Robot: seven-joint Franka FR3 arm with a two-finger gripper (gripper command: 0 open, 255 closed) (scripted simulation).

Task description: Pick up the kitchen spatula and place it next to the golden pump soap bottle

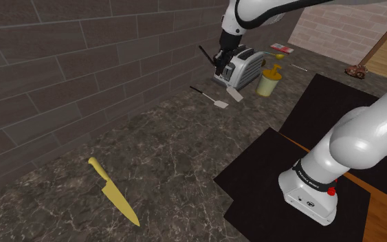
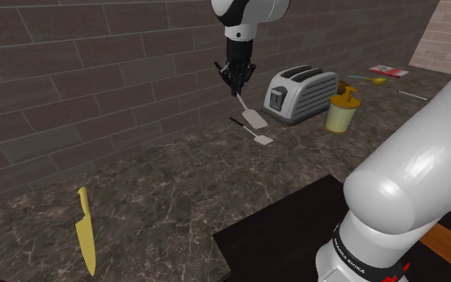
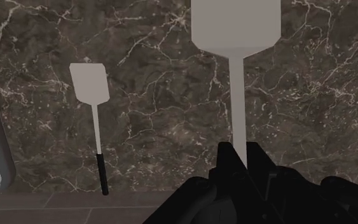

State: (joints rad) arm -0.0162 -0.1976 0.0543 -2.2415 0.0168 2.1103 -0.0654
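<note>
While the white arm reaches out from its stand across the dark, white-veined marble bench point(image 1: 171, 151), its black tool point(image 1: 224, 63) points down in front of the grey brick wall point(image 1: 82, 62). The tool is clenched on the thin shaft of a pale grey, flat-bladed kitchen spatula point(image 1: 234, 94), which hangs blade-down over the bench. The spatula is just beside the shiny two-slot toaster point(image 1: 245, 65) and near the yellow pump soap bottle point(image 1: 269, 82). The wrist view shows the fingers point(image 3: 225, 162) pinching that shaft. The shoulder view shows the black handle end jutting above the tool. A second pale spatula with a black handle point(image 1: 212, 98) lies flat nearby. A yellow knife point(image 1: 113, 192) lies well apart.
</note>
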